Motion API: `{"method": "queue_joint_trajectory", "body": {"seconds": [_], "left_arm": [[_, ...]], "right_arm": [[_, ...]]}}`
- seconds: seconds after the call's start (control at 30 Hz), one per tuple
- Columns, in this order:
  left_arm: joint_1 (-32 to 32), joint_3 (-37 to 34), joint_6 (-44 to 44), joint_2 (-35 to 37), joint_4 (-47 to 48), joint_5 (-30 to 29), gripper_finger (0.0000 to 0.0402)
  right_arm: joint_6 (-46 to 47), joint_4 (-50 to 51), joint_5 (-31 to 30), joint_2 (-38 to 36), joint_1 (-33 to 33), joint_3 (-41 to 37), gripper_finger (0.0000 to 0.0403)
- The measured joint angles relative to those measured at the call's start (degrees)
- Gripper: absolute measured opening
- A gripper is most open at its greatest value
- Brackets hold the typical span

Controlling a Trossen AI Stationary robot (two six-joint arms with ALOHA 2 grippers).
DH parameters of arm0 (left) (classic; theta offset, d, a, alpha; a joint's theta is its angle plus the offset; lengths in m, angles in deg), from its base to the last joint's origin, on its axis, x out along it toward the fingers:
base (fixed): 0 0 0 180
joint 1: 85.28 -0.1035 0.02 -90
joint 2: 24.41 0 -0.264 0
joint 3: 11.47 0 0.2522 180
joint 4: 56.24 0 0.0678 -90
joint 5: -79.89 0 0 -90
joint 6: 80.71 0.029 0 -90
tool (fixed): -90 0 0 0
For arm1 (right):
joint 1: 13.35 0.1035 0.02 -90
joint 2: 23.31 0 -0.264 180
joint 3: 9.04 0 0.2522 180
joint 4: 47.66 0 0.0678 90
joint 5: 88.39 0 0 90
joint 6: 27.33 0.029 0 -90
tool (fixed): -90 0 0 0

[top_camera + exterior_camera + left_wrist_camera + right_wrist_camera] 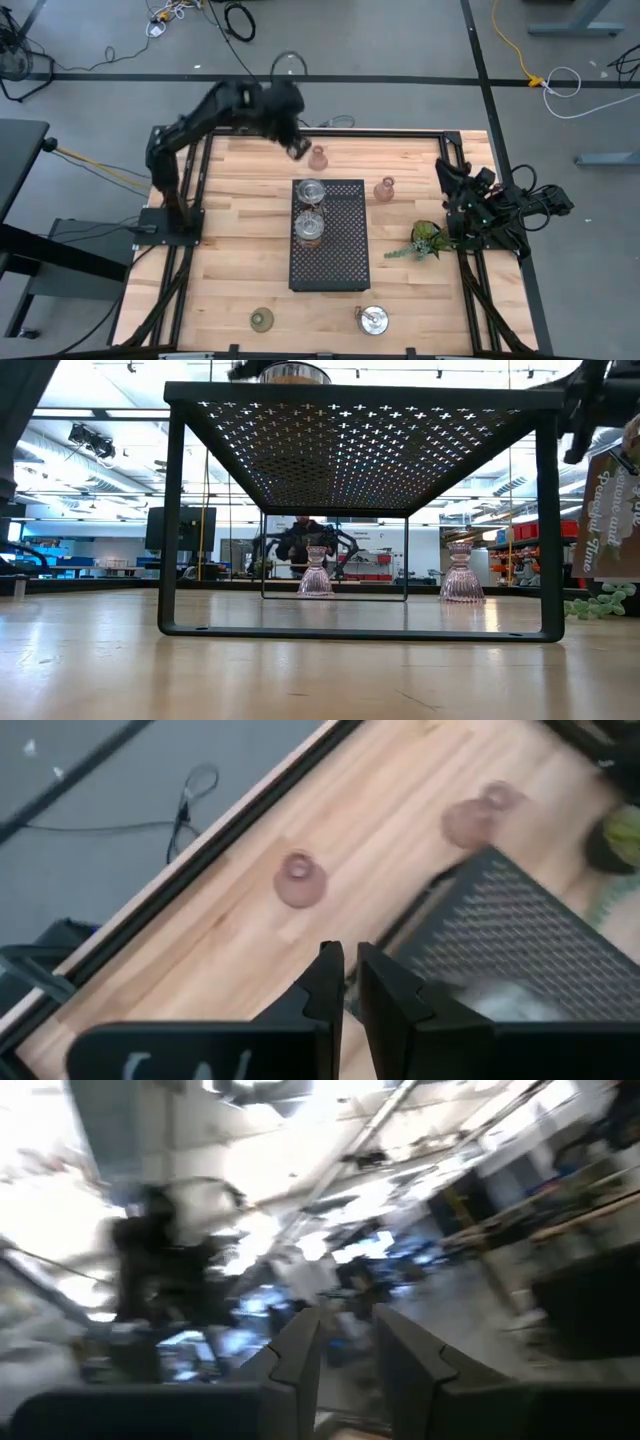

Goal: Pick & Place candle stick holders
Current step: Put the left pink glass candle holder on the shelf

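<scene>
Two pink glass holders stand upright on the wooden table, one [318, 157] [299, 878] at the far edge, the other [384, 188] [470, 820] right of the black tray [340, 262]. Two silvery holders [311, 190] [310, 226] stand on the tray's far half. An olive-green holder [262, 319] and a third silvery one [373, 319] stand near the front edge. My left gripper [298, 148] [350, 970] hovers just left of the far pink holder, shut and empty. My right gripper [347, 1340] is held above the table's right part, its fingers slightly apart and empty.
The black perforated tray stands on legs in mid-table, and the low view looks under it [360, 450]. A green leafy sprig [425, 240] lies at the right edge beside my folded right arm [485, 205]. Bare wood shows left of the tray.
</scene>
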Motion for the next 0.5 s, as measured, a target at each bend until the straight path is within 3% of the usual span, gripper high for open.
{"method": "queue_joint_trajectory", "body": {"seconds": [0.2,0.5], "left_arm": [[-11.75,-3.19,3.96,-4.57,-7.37,11.82,0.0037],[-17.32,-4.15,6.68,-15.51,-16.58,24.53,0.0039]], "right_arm": [[2.87,1.60,6.73,-0.01,0.01,0.01,0.0094],[2.83,7.99,4.18,0.01,0.01,0.01,0.0094]]}}
